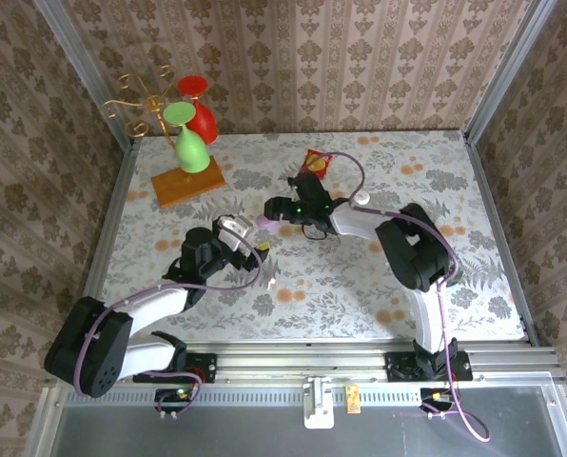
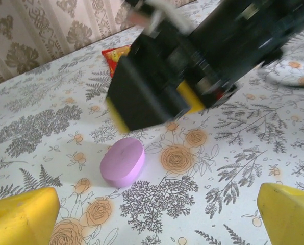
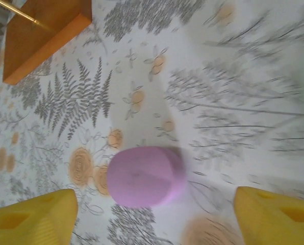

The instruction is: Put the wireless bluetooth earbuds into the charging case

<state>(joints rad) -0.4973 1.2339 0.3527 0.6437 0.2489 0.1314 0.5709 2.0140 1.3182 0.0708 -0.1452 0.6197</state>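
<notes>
While the shut lilac case [image 3: 146,176] lies free on the desk [image 3: 233,102] between open left jaws and open right jaws, it must next be gripped and opened.

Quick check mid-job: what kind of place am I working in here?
Likely a staged robot test cell, not a home: wallpapered panels in metal framing, a floral-covered table, an aluminium mounting rail.

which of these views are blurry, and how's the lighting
Left wrist: the right pincer at the top is smeared, while the lilac case and the tablecloth print are crisp. Right wrist: the print streaks towards the right edge and the case's right rim is soft. Top external: sharp, evenly lit, with only soft shadows.
</notes>
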